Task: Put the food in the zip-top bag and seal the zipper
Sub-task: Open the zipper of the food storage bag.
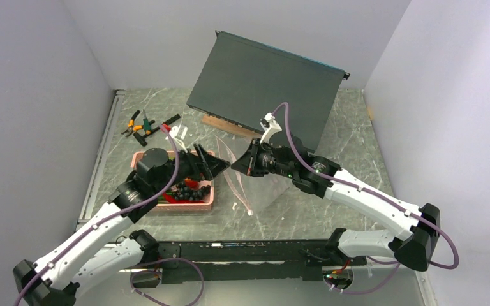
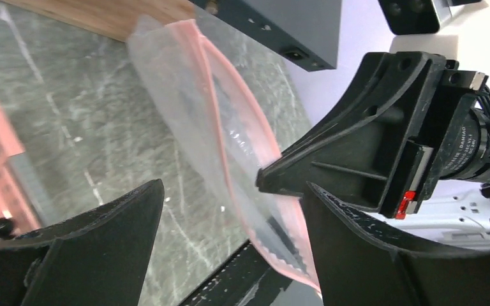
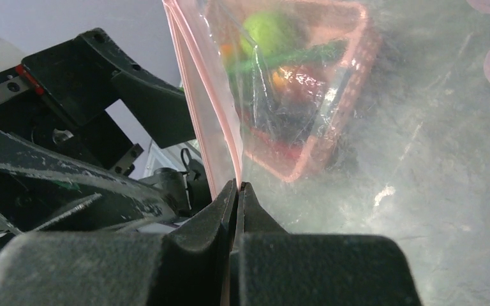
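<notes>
My right jaws are pinched shut on the zip-top bag [image 3: 383,146]. They grip it at the zipper [image 3: 194,76], the pale-pink strip along its mouth edge. The bag [image 1: 261,188] hangs just to the right of the pink basket [image 1: 177,206], clear of its rim, with the zipper [image 1: 237,191] running down the side that faces the basket. The bag's lower end reaches toward the table [image 1: 357,140]; I cannot tell whether it touches.

My left jaws stand wide with nothing between them. They sit above the basket's far right corner and are turned toward the bag [image 2: 185,95]. From that wrist I see both black fingers [image 2: 102,242] spread, the pink strip [image 2: 236,115] ahead of them, and my right jaws closed on the bag's edge.

The food [image 1: 185,190] lies in the basket. Looking through the clear plastic from my right wrist, I make out the green apple [image 3: 265,29], the green pepper [image 3: 293,54] and red and orange pieces, all inside the basket's wall [image 3: 351,64].

Orange-handled pliers [image 1: 137,124] lie on the table beyond the basket's far side. A dark panel [image 1: 268,83] leans farther back, to the basket's right.
</notes>
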